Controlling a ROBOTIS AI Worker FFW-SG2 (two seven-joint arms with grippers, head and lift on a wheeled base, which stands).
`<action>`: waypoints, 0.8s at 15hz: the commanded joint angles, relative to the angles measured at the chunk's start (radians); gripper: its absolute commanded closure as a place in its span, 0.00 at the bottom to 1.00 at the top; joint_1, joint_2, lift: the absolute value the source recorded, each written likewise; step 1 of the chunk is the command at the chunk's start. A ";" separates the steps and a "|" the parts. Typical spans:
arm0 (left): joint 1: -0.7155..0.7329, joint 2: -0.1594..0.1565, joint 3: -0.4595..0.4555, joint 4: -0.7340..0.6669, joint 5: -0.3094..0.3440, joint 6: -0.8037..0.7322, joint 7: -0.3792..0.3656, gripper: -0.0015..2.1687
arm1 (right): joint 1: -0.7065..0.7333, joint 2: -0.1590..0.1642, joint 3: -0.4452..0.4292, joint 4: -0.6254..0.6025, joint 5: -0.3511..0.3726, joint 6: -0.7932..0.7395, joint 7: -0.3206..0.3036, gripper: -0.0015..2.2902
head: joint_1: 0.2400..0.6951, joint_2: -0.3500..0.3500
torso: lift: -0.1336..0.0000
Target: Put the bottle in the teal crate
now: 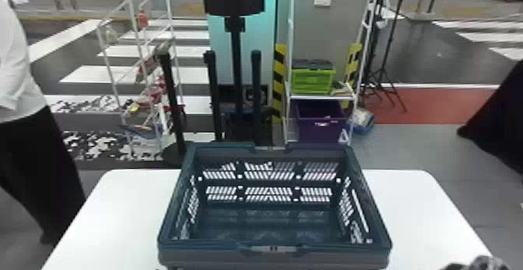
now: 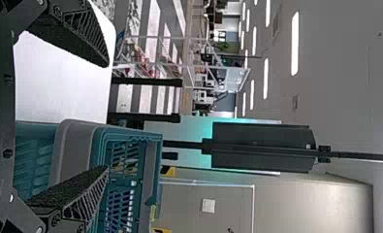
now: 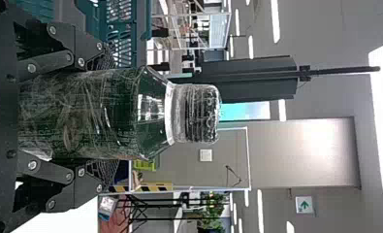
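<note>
The teal crate (image 1: pixel 272 246) stands centrally on the white table, its open top facing up. At the bottom right corner of the head view, a small part of my right gripper (image 1: pixel 475 264) shows, to the right of the crate. In the right wrist view my right gripper (image 3: pixel 107 112) is shut on the clear bottle (image 3: pixel 152 114), its fingers on either side of the body. The bottle is upright, cap up, beside the crate (image 3: pixel 117 29). My left gripper (image 2: pixel 106 116) stands open with nothing between its fingers, near the crate (image 2: pixel 99 145) in the left wrist view.
The white table (image 1: pixel 420 211) extends to both sides of the crate. Behind it are black posts (image 1: pixel 212 94) and a white shelf (image 1: pixel 323 97) holding a green box (image 1: pixel 313 81) and a purple bin (image 1: pixel 321 127). Another white rack (image 1: pixel 134 24) stands at the back left.
</note>
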 commanded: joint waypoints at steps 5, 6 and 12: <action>0.006 0.000 0.002 -0.005 0.000 -0.013 0.005 0.07 | -0.192 0.000 0.015 -0.085 0.032 0.319 -0.002 0.93 | 0.57 0.50 | 1.00; 0.006 -0.003 0.002 -0.005 -0.002 -0.013 0.005 0.07 | -0.241 -0.002 0.029 -0.096 0.042 0.417 -0.003 0.93 | 0.57 0.50 | 1.00; 0.008 -0.003 0.006 0.004 -0.002 -0.023 0.006 0.07 | -0.580 -0.028 0.162 -0.079 0.105 0.933 -0.048 0.93 | 0.57 0.50 | 1.00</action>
